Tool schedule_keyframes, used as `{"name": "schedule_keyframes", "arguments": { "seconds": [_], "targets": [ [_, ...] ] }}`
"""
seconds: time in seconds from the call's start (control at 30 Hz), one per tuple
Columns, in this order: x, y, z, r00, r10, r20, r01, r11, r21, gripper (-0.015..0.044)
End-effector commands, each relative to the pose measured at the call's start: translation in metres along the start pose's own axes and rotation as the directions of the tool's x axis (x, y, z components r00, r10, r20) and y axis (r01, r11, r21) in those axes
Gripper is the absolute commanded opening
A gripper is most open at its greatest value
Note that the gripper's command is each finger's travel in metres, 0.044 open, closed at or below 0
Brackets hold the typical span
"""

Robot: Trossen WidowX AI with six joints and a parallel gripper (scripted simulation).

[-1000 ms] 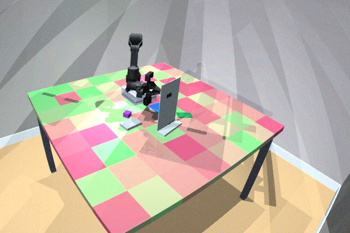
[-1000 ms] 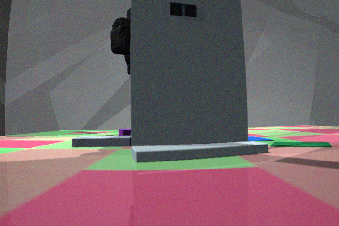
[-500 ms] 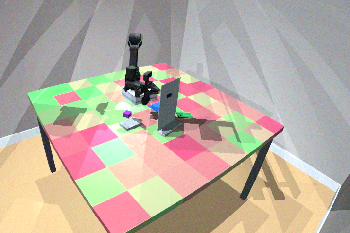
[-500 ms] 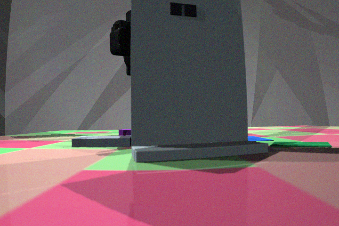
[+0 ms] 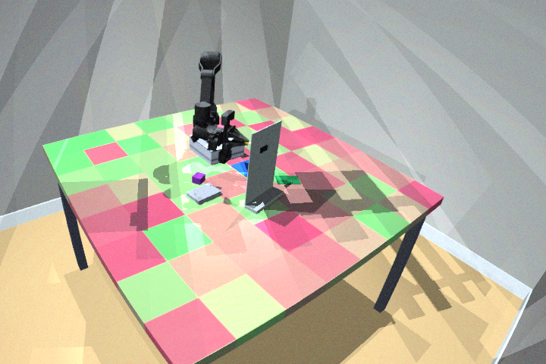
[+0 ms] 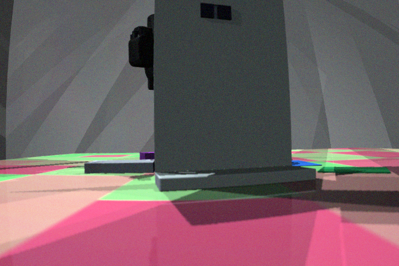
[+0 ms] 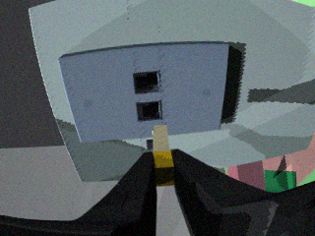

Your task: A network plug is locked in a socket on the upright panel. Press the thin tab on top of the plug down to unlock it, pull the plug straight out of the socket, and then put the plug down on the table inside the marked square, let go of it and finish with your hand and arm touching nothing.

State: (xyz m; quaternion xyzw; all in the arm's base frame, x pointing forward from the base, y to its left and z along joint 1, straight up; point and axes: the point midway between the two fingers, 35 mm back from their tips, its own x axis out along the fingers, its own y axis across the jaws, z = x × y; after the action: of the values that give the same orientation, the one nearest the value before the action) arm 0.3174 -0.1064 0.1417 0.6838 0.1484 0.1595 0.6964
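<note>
Patchwork tabletop (image 5: 226, 252) (image 6: 219, 238) (image 7: 246, 174), grey panel (image 5: 261, 171) (image 6: 221, 93) (image 7: 276, 49) (upright)

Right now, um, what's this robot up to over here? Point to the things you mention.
The gripper (image 5: 247, 142) (image 7: 161, 159) holds a yellow plug (image 7: 163, 162), pulled out of the upright panel (image 5: 262, 171) (image 6: 221, 93) (image 7: 276, 44). Both sockets in the panel's blue plate (image 7: 105, 93) look vacant. The plug hangs in the air, so setting it down and letting go remain.
</note>
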Motion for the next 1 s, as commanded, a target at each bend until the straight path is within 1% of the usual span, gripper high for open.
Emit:
{"name": "schedule_keyframes", "arguments": {
  "seconds": [0.0,0.8,0.97],
  "targets": [
    [-0.004,0.000,-0.001,1.000,-0.001,-0.002,0.001,1.000,0.000,0.0000],
    [-0.019,-0.001,-0.004,1.000,-0.002,-0.002,0.002,1.000,0.001,0.0000],
    [-0.019,0.006,-0.003,1.000,-0.002,0.000,0.002,1.000,0.000,0.0000]
  ]
}}
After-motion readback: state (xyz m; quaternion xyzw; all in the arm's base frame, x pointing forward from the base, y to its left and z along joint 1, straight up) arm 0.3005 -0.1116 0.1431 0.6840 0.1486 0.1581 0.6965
